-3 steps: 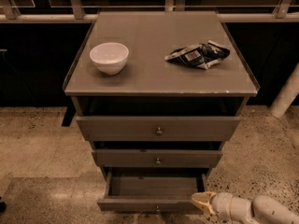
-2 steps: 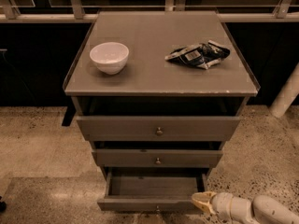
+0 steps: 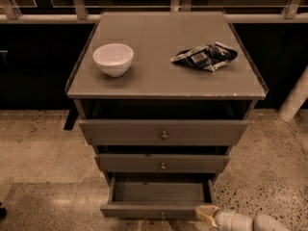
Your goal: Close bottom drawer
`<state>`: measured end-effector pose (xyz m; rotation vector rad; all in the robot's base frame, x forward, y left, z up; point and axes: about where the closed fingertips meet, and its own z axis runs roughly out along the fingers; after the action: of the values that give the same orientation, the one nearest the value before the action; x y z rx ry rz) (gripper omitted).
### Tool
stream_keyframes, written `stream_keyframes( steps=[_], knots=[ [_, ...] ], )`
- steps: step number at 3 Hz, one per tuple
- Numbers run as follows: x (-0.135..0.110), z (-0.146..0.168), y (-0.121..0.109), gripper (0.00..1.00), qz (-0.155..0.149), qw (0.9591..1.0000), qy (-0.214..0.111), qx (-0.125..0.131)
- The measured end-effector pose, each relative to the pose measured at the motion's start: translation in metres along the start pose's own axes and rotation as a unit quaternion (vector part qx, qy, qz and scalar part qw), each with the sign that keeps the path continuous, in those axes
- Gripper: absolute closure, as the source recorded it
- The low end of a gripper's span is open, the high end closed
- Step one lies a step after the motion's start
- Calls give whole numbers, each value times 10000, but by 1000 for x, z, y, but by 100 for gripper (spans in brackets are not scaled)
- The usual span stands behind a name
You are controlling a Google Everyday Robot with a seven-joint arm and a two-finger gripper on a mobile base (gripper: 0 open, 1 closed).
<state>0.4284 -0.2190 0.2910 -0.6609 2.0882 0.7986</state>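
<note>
The bottom drawer (image 3: 159,210) of the grey cabinet is pulled out, its empty inside showing, with a slim front panel and a small knob (image 3: 162,217) at the frame's lower edge. My gripper (image 3: 207,214) comes in from the lower right and sits at the right end of that front panel, touching or nearly touching it. The middle drawer (image 3: 162,163) and the top drawer (image 3: 163,132) above are also slightly out.
A white bowl (image 3: 113,59) and a crumpled dark snack bag (image 3: 204,56) lie on the cabinet top (image 3: 159,81). A white post (image 3: 296,97) stands at the right. Speckled floor (image 3: 38,153) surrounds the cabinet. A railing runs behind.
</note>
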Motion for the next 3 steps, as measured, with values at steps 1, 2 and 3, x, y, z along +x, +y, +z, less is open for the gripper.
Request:
stream_keyframes(
  steps=[1, 2, 3],
  knots=[
    [27, 32, -23, 100, 400, 9991, -33, -103],
    [46, 57, -42, 100, 681, 9975, 2, -199],
    [59, 70, -54, 100, 854, 9962, 29, -189]
  ],
)
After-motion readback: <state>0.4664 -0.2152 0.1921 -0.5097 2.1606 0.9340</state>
